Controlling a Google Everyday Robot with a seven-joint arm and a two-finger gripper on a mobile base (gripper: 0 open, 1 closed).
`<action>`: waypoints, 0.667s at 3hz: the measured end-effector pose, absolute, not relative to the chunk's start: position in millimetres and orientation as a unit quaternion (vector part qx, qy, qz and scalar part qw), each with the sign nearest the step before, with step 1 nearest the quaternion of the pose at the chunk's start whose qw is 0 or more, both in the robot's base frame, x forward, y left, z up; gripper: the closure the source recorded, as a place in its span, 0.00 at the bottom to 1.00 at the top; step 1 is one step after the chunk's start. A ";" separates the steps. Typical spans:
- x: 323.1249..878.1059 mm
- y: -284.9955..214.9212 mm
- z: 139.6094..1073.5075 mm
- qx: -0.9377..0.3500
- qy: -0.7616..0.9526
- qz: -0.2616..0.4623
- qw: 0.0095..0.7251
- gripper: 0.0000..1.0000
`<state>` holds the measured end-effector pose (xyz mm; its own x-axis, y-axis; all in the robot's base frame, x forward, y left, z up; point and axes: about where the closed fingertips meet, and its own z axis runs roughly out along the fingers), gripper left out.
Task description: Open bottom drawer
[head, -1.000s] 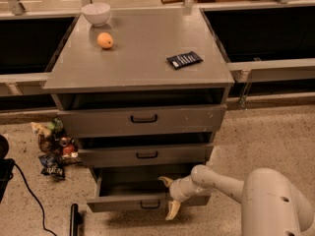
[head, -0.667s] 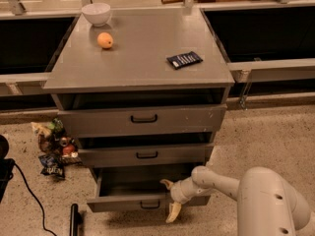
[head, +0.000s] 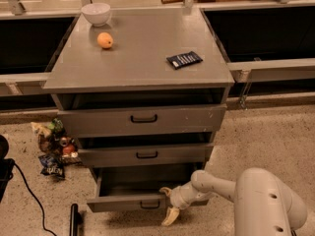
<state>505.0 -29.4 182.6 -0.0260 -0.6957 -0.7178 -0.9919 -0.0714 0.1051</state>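
The bottom drawer (head: 123, 202) of the grey cabinet stands pulled out part way, showing a plain grey inside. Its small black bar handle (head: 149, 205) sits on the narrow front panel. My gripper (head: 168, 203) is at the right end of that panel, just right of the handle. It is open, with one yellowish finger (head: 165, 191) over the panel's top rim and the other finger (head: 171, 216) hanging in front and below. My white arm (head: 221, 186) reaches in from the lower right.
The middle drawer (head: 146, 155) and the top drawer (head: 143, 118) are each out a little. On the cabinet top lie a white bowl (head: 96, 13), an orange (head: 105, 40) and a dark packet (head: 184, 59). Snack bags (head: 53, 146) and a black cable (head: 27, 191) lie on the floor at left.
The bulky rear part of my arm has shifted slightly left. The gripper has moved slightly down and left and begun to close; the bottom drawer stands as it did.
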 end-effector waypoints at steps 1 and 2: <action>493.0 -28.0 183.2 -0.652 0.645 0.331 0.222 0.41; 492.2 -27.8 186.2 -0.652 0.645 0.332 0.221 0.65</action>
